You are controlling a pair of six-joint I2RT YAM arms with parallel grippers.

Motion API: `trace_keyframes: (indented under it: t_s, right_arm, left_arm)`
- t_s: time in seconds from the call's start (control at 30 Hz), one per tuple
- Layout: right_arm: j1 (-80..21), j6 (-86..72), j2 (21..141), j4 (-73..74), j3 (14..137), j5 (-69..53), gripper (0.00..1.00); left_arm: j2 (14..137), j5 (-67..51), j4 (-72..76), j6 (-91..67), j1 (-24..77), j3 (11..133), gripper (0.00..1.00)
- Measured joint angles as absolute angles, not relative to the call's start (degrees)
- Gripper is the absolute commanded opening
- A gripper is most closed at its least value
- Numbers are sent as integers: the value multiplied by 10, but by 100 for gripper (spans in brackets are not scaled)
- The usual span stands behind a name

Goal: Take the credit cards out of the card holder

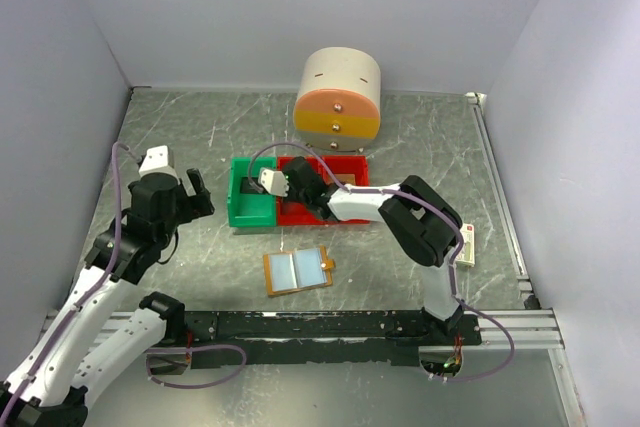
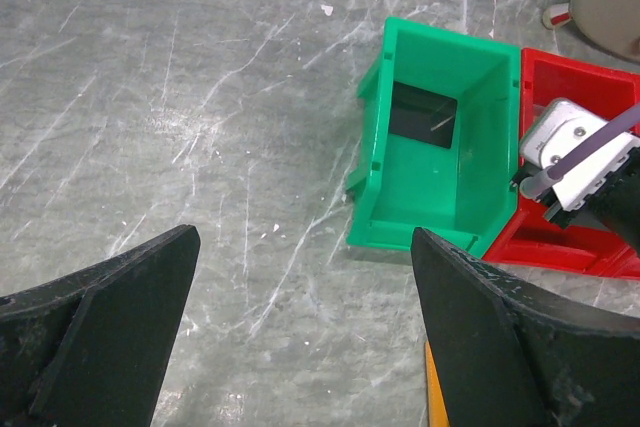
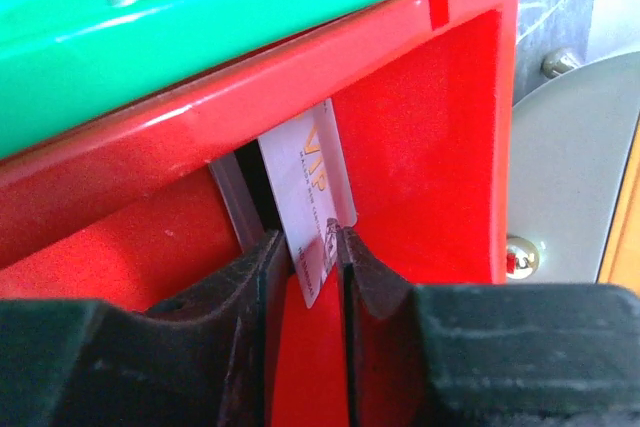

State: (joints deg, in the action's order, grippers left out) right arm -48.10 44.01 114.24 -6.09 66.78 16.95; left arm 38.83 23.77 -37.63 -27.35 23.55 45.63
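The card holder (image 1: pixel 295 270) lies open and flat on the table, pale blue pockets up with an orange rim; a sliver of it shows in the left wrist view (image 2: pixel 432 387). My right gripper (image 1: pixel 300 187) reaches into the red bin (image 1: pixel 350 215). In the right wrist view, a pale credit card (image 3: pixel 310 182) with gold "VIP" letters stands tilted between its fingers (image 3: pixel 315 242), which are a narrow gap apart and not clamped flat on it. A dark grey strip (image 3: pixel 235 209) stands beside it. My left gripper (image 1: pixel 195 192) (image 2: pixel 305 235) is wide open and empty, left of the green bin.
A green bin (image 1: pixel 250 209) (image 2: pixel 440 177) adjoins the red bin and holds a dark flat rectangle (image 2: pixel 422 113). A round beige and orange drawer unit (image 1: pixel 338 97) stands behind the bins. A small white box (image 1: pixel 466 244) lies at the right.
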Motion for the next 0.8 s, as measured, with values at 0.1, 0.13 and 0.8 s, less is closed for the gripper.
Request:
trace_keyframes:
  t_s: [0.1,0.13,0.8]
  right_arm:
    - [-480,440,1141,-65,668,173,39]
    - [-480,441,1140,-66,668,174,41]
    - [-480,200,904,-57,580,136,53]
  left_arm:
    - [393,238,-376,-274,236,455,99]
    - [393,238,-376,-274,236,455,99]
    - [398,228,-375,-272,236,454,99]
